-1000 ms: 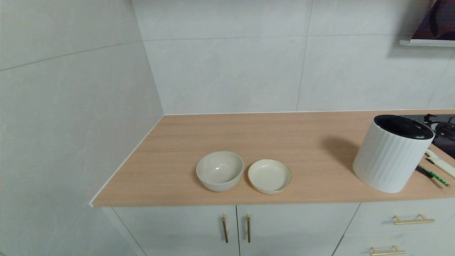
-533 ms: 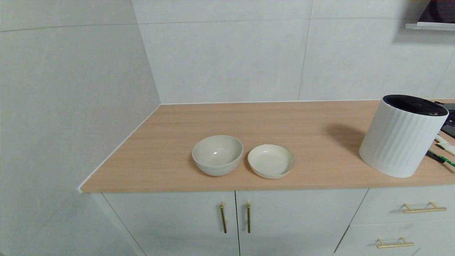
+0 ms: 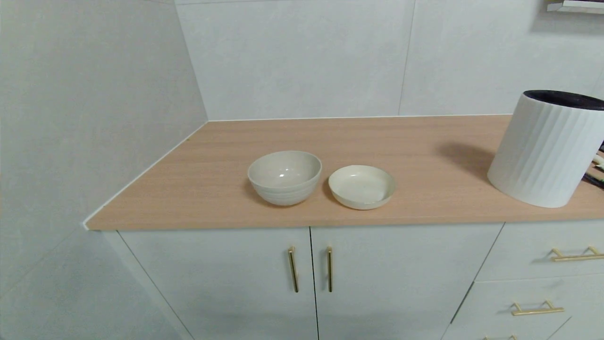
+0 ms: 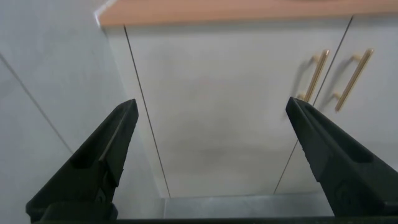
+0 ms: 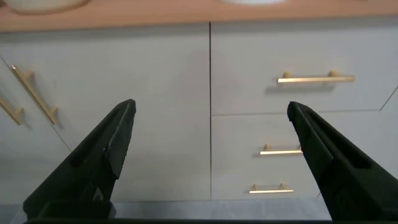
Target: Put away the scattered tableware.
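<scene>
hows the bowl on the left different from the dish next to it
The bowl is deep with tall curved walls; the dish is shallow and low. The bowl looks greyer, the dish creamier. Both stand upright and empty, side by side near the countertop's front edge.

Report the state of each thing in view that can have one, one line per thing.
bowl: upright, empty, on the countertop
shallow dish: upright, empty, beside the bowl
ribbed white container: upright on the countertop
cabinet doors: shut
drawers: shut
left pincer: open, empty
right pincer: open, empty
</scene>
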Available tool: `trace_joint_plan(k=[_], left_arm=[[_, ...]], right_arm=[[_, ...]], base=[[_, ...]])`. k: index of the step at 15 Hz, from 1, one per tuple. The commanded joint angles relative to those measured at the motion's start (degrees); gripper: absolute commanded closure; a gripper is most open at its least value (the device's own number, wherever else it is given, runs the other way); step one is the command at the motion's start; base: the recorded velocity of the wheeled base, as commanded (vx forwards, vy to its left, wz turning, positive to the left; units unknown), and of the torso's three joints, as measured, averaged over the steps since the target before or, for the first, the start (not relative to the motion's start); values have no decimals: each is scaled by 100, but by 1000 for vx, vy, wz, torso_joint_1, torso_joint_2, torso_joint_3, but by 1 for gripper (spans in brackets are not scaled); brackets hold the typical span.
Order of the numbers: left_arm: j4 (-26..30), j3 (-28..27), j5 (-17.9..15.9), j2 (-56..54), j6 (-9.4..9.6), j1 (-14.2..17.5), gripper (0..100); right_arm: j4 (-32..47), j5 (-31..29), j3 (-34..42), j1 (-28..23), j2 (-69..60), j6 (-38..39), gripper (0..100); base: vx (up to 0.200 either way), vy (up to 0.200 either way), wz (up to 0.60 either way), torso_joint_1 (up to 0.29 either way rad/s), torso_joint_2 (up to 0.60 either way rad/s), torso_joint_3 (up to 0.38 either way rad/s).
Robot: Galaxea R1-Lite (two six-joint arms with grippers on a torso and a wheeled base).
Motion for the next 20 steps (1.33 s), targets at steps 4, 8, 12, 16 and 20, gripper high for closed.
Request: trace_joint_plan(k=[4,8,12,16,20], left_arm=[[6,5,1,2,0,0,0],[6,-4,1,2,-9,9,0],[6,-4,1,2,0,0,0],[6,5,1,2,-9,0,0],[6,5,1,2,-9,0,0]], right_arm=[[-6,-2,0,2,7,0,0],[2,-2,0,2,7,0,0],[2,-2,0,2,7,0,0],[-6,-2,0,2,7,0,0],[-6,-2,0,2,7,0,0]], base=[[0,0,0,-186,479,288],[0,0,0,-163,463,295],[0,0,0,-129,453,320],[0,0,0,-50,239,177],[-50,0,0,-5,16,13]])
